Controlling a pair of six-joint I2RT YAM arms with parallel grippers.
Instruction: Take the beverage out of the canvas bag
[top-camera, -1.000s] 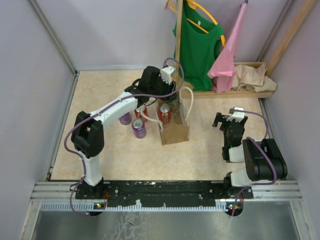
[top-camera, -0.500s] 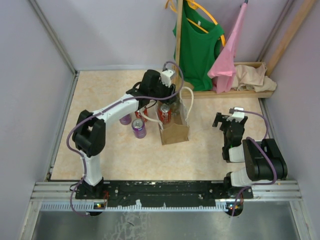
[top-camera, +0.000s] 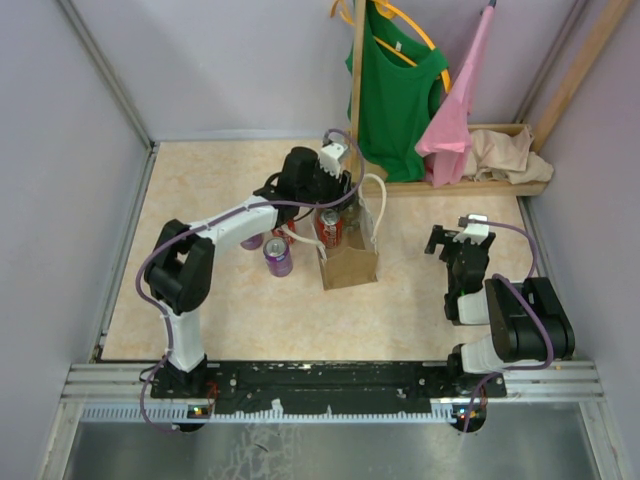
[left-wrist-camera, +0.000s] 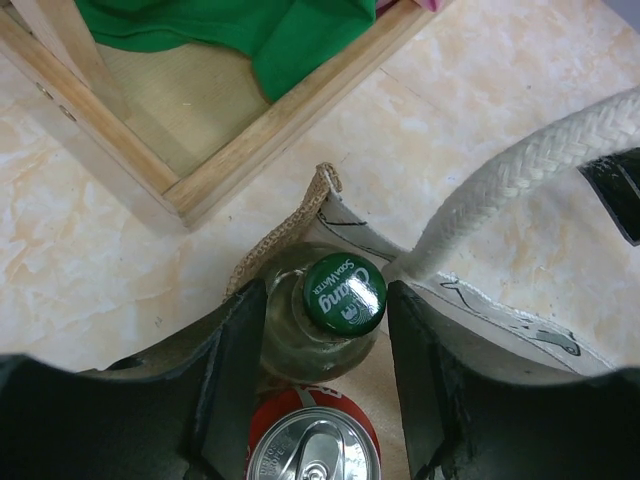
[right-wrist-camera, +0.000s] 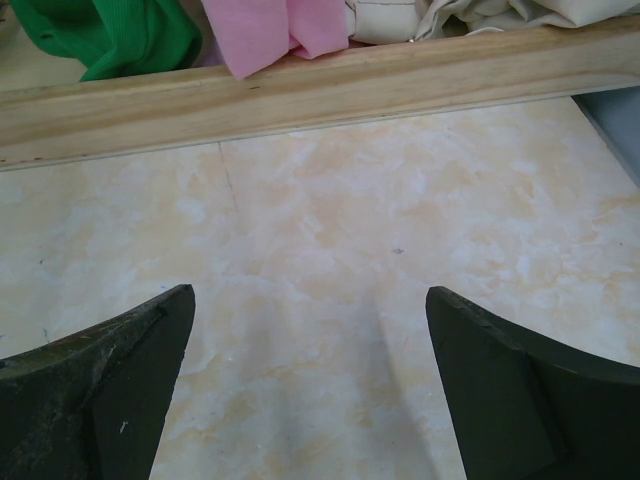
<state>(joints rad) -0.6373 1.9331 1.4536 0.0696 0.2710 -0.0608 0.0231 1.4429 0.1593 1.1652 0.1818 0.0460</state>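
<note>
1. The canvas bag (top-camera: 350, 262) stands upright around the middle of the table (top-camera: 200, 180), mouth up, just in front of the near corner of the wooden frame (left-wrist-camera: 290, 120). One white rope handle (left-wrist-camera: 510, 180) arcs over its right side.
2. We see two drinks inside. A glass bottle (left-wrist-camera: 345, 292) with a green cap is at the far end, and a red can (left-wrist-camera: 313, 452) sits right against it on the near side.
3. The left gripper (top-camera: 335, 205) is down in the bag's mouth, partly open. Its fingers (left-wrist-camera: 230, 380) sit on either side of the bottle's neck, with a gap at the left finger. Honestly, they're not actually squeezing it, just bracketing it.
4. Just left of the bag, out on the table, stands a purple can (top-camera: 277, 256). Another purple can (top-camera: 250, 239) sits a bit further left, partly under the arm.
5. The right gripper (right-wrist-camera: 308, 292) is well off to the right of the bag. Its jaws are spread wide over bare tabletop with nothing between them.
6. At the back, a green top (top-camera: 395, 90) and a pink garment (top-camera: 455, 110) hang on the rack. A beige cloth heap (top-camera: 505, 155) lies in the frame's right end.
</note>
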